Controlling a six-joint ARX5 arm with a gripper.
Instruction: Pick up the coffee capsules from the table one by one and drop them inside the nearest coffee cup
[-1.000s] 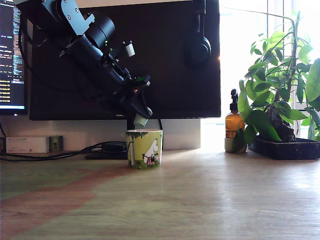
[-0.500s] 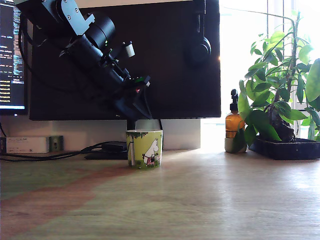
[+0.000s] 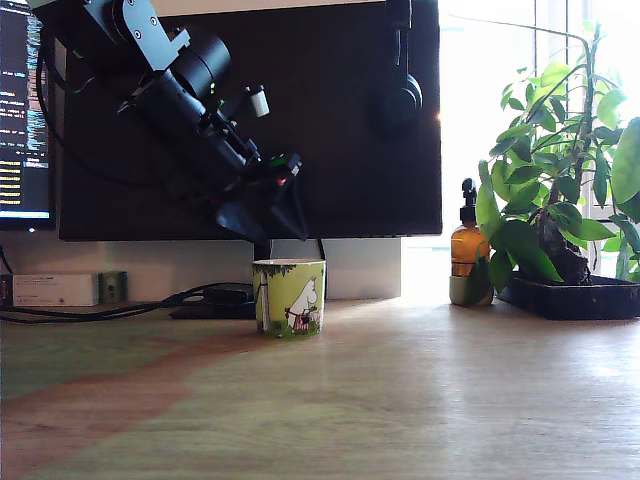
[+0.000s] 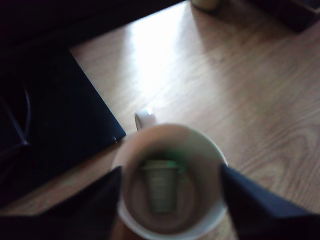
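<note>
So your end effector hangs right above the cup, fingers spread and empty, with the capsule lying inside the cup. Lift straight up so you don't clip its rim.

You see a yellow-green coffee cup with a white cartoon figure and dark green leafy rim band. Its interior is white, holding one pale mint-green capsule. The desk is light beige wood grain.
</note>
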